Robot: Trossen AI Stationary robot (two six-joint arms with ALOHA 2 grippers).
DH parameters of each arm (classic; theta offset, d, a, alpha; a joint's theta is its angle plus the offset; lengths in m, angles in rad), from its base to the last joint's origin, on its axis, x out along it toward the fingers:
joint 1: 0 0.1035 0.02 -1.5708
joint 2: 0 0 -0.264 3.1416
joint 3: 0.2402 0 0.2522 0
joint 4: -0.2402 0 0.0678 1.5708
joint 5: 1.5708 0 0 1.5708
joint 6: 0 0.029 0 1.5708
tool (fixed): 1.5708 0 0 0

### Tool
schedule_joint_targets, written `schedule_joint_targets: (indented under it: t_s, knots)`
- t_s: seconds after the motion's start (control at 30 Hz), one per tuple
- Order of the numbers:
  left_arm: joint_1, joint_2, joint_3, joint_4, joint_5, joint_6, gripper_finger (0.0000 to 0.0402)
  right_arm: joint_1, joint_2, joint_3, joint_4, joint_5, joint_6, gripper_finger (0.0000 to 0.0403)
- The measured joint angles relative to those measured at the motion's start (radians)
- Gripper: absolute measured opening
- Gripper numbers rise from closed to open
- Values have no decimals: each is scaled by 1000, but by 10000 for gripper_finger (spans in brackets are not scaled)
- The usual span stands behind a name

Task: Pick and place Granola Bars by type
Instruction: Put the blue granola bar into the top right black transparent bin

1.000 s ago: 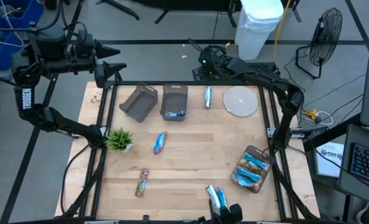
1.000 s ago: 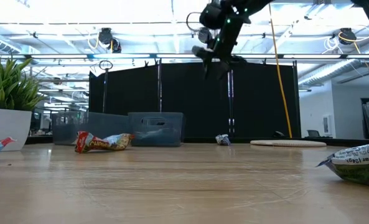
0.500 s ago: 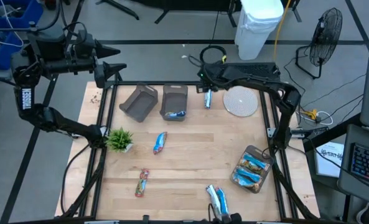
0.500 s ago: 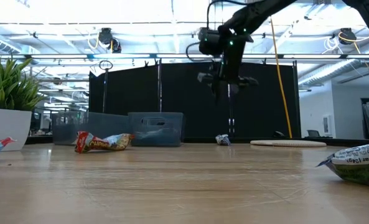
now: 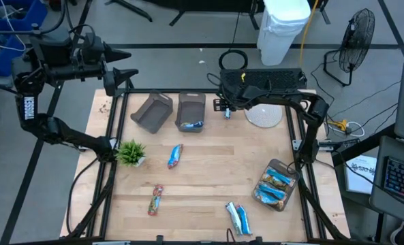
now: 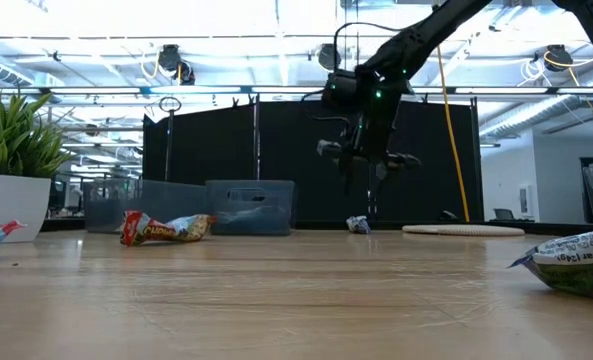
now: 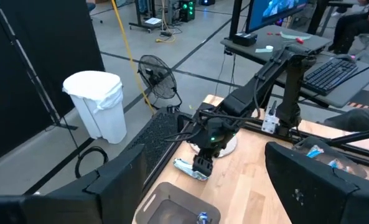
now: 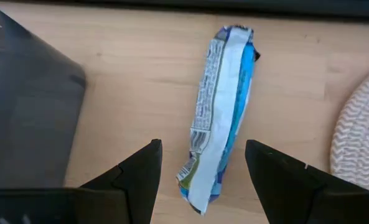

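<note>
A blue-and-white granola bar point(image 8: 219, 112) lies flat near the table's far edge, between a grey bin and a round woven mat; it also shows in the high view point(image 5: 227, 113) and the low view point(image 6: 357, 224). My right gripper point(image 8: 203, 149) hangs above this bar, open and pointing down, one finger on each side of it and clear of it point(image 6: 366, 172). More bars lie mid-table point(image 5: 176, 155), near the front-left point(image 5: 155, 199) and at the near edge point(image 5: 237, 217). My left gripper point(image 5: 122, 67) waits, open, past the far-left corner.
Two grey bins point(image 5: 152, 112) point(image 5: 191, 109) stand at the far edge; the right one holds a blue bar point(image 5: 192, 125). A round woven mat point(image 5: 264, 110) lies right of the gripper. A grey bin of bars point(image 5: 276, 184) is at the right, a small plant point(image 5: 131, 152) at the left.
My right gripper has come from beyond the far edge toward the near side and down, and now hangs low over the bar beside the mat, turned fingers-down. The bar has not moved.
</note>
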Motion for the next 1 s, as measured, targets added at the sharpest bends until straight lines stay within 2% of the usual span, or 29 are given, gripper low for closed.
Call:
schedule_joint_targets:
  t_s: [0.37, 0.53, 0.7, 1.0]
  knots:
    - [0, 0, -6, -8, -9, 57, 326, -1, 29, -40, 82, -17, -5, 224]
    - [0, -2, -81, 12, -10, 67, 332, 2, 72, -40, 95, -62, -21, 224]
    - [0, -44, -235, 121, 6, 75, 328, 4, 80, -40, 92, -69, -33, 224]
    - [0, -195, -651, 406, 9, 36, 330, 2, 80, -40, 81, -67, -61, 211]
